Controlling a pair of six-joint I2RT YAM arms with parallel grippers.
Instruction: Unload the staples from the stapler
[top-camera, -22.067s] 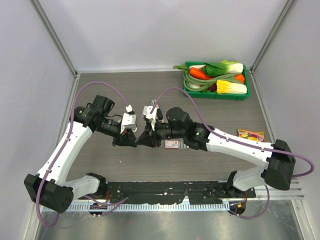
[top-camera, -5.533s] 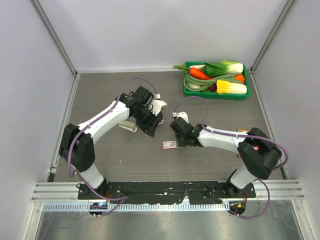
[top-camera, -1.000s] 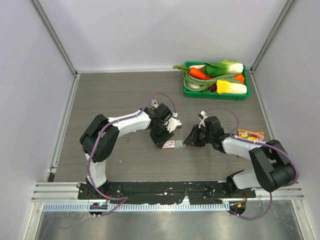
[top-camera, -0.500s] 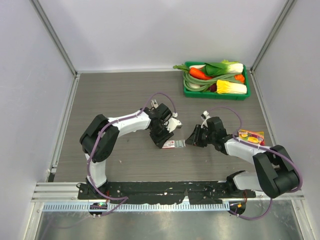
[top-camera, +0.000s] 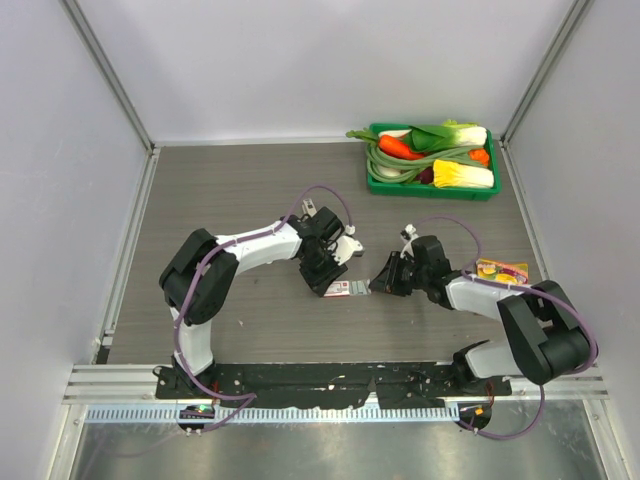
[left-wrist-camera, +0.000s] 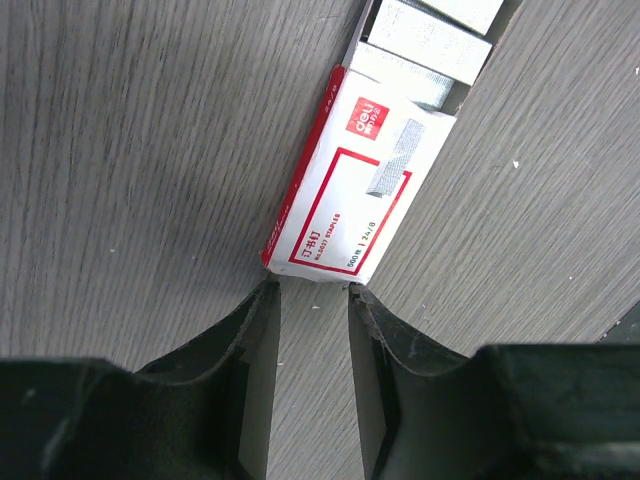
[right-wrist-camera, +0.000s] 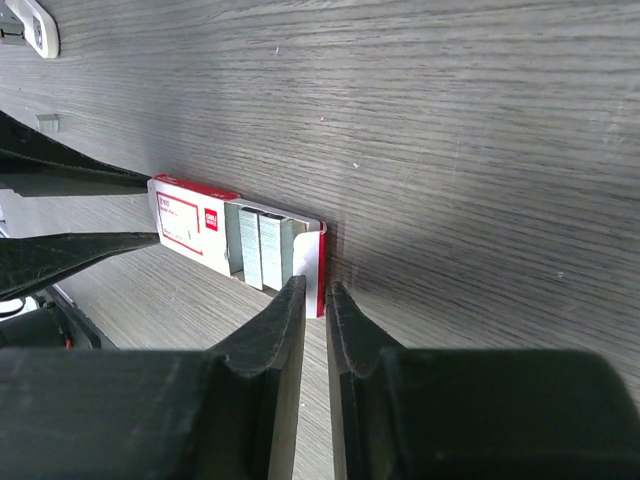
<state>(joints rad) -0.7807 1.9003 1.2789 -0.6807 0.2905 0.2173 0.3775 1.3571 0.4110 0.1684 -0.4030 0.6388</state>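
Note:
A flat red-and-white staple box (top-camera: 340, 289) lies mid-table, its tray slid partly out and showing grey staple blocks (right-wrist-camera: 262, 250). It also shows in the left wrist view (left-wrist-camera: 360, 200). My left gripper (left-wrist-camera: 310, 290) is open, with both fingertips touching the box's closed end. It shows in the top view (top-camera: 327, 281) too. My right gripper (right-wrist-camera: 312, 285) is shut on the tray's end flap (right-wrist-camera: 318, 262), and it appears in the top view (top-camera: 377, 286). I cannot pick out the stapler or a loose staple strip. A white piece with a dark slot (right-wrist-camera: 25, 25) sits in a corner, and I cannot tell what it is.
A green tray (top-camera: 430, 194) of toy vegetables stands at the back right. A colourful packet (top-camera: 500, 270) lies at the right, beside my right arm. The left arm stretches low across the table's left middle. Side walls close in the table.
Earlier the stapler lay at the left, where my left arm now reaches across. Since the earlier views my right gripper came down to the box. The left gripper came down too.

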